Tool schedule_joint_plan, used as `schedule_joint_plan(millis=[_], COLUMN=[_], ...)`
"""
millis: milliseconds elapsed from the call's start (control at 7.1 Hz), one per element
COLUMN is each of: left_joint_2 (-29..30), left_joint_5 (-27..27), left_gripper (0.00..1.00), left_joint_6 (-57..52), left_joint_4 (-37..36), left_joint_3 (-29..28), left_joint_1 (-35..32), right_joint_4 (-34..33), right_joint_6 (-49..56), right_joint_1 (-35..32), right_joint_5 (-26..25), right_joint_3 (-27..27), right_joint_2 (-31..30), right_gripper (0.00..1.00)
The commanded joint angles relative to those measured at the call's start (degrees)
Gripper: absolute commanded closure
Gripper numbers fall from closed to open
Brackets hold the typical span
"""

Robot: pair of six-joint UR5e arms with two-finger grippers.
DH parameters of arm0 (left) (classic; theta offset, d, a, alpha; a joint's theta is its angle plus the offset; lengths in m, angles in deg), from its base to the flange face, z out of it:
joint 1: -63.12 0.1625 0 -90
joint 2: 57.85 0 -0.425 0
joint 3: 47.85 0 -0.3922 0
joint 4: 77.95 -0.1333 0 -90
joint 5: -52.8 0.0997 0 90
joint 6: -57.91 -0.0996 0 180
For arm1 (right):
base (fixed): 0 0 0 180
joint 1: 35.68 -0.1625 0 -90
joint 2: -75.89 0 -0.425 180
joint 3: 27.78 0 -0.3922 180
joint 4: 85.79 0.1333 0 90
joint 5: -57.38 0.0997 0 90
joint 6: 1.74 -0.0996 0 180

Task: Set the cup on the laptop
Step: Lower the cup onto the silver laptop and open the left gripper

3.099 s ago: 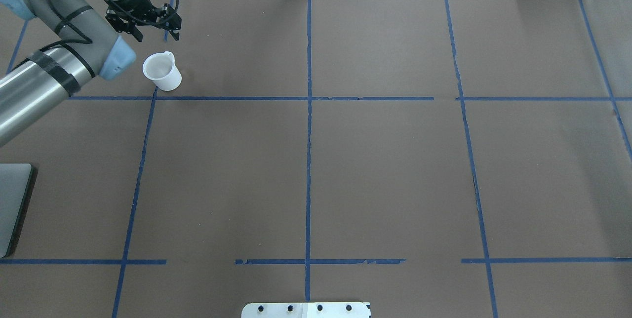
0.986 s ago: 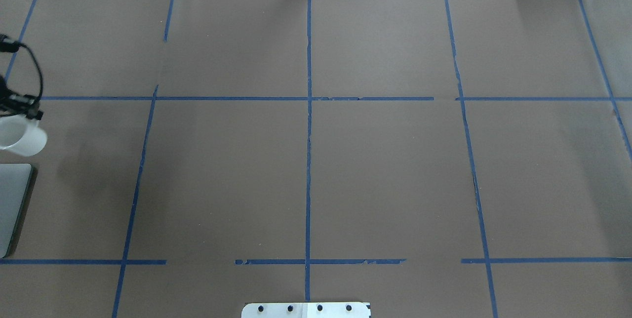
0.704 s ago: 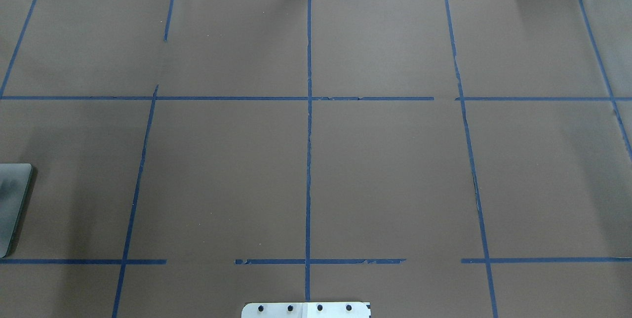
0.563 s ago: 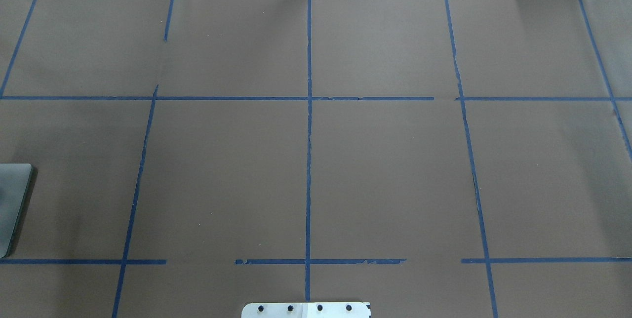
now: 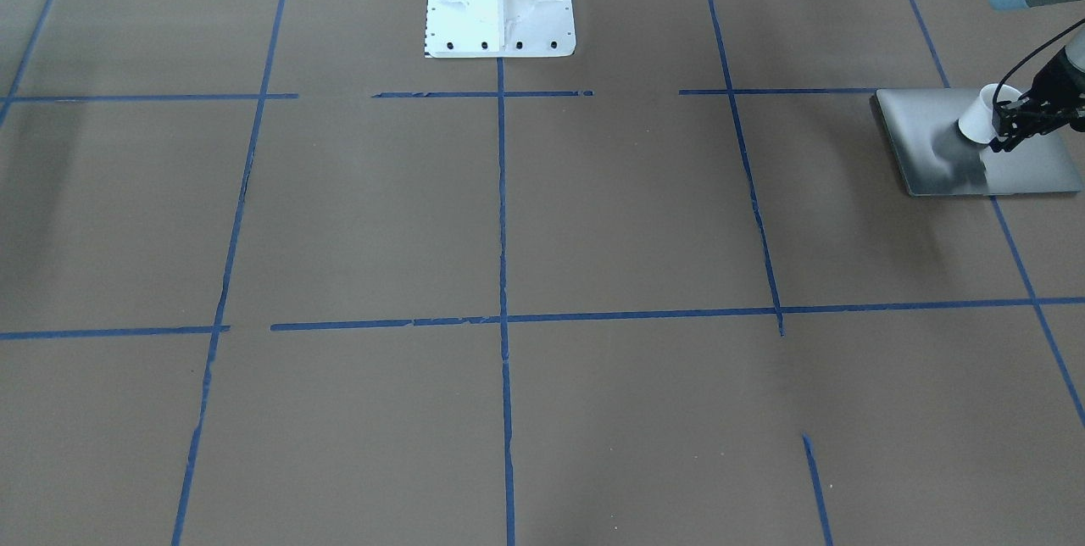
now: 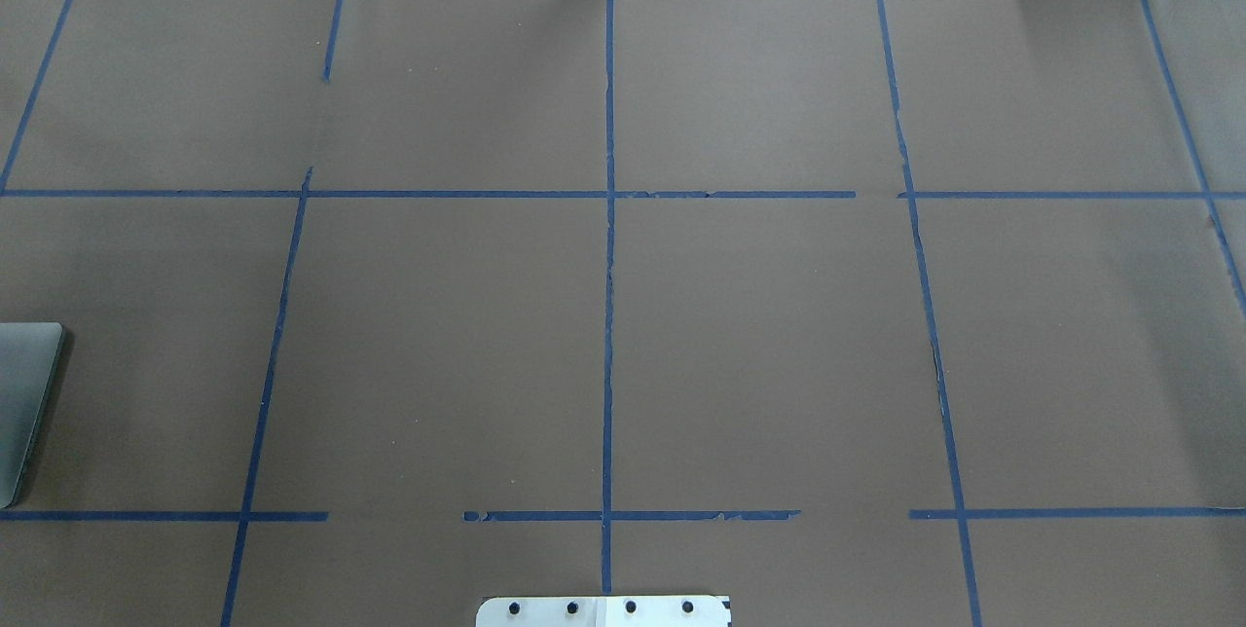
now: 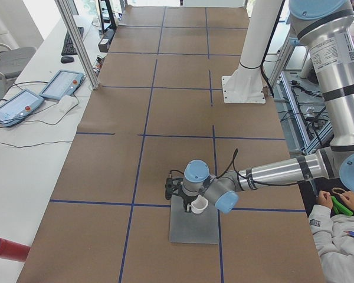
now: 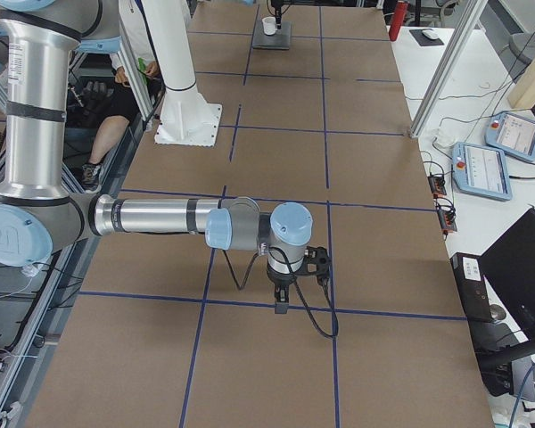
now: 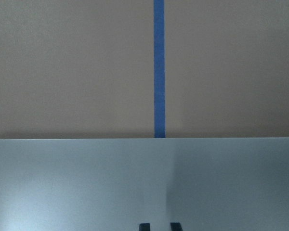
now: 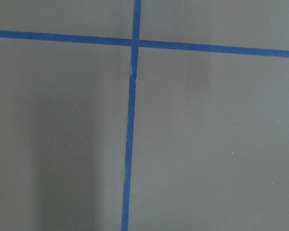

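your left gripper is pinched on the cup, its fingers closed on the handle. in the front-facing view the cup sits at the gripper's 9 o'clock, touching it. the cup is over the laptop, whose lid carries the cup's shadow at the cup's 7 o'clock. you cannot tell whether the base touches the lid. the laptop lies at the 3 o'clock edge of that view. your right gripper points down at the table by a blue tape cross, well apart from the cup. you cannot tell whether its fingers are spread or together.
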Motion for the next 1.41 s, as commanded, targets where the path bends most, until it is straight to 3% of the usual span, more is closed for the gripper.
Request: schedule_joint_plan(millis=[0, 141, 282, 423, 704, 845, 1268], left_joint_2=[0.16, 0.25, 0.33, 0.34, 0.16, 0.07, 4.62], left_joint_5=[0.05, 0.05, 0.05, -0.04, -0.65, -2.22, -4.87], left_gripper=[1.0, 1.0, 0.45, 0.0, 0.0, 0.0, 0.0], left_joint_6=[-0.05, -0.14, -0.32, -0.23, -4.06, -10.1, -27.61], left_joint_4=[0.73, 0.73, 0.81, 0.73, -0.06, -0.93, -23.7], left_joint_3=[-0.05, -0.23, -0.23, -0.23, 0.47, 0.21, 5.11], left_joint_1=[0.02, 0.02, 0.02, 0.02, -1.03, -6.34, -21.13], right_joint_4=[0.05, 0.05, 0.05, 0.05, 0.05, 0.05, 0.05], right_joint_6=[0.0, 0.0, 0.0, 0.0, 0.0, 0.0, 0.0], right_joint_1=[0.0, 0.0, 0.0, 0.0, 0.0, 0.0, 0.0], right_joint_5=[0.0, 0.0, 0.0, -0.09, 0.0, 0.0, 0.0], right_joint_3=[0.0, 0.0, 0.0, 0.0, 0.0, 0.0, 0.0], right_joint_2=[0.0, 0.0, 0.0, 0.08, 0.0, 0.0, 0.0], right_gripper=[0.0, 0.0, 0.0, 0.0, 0.0, 0.0, 0.0])
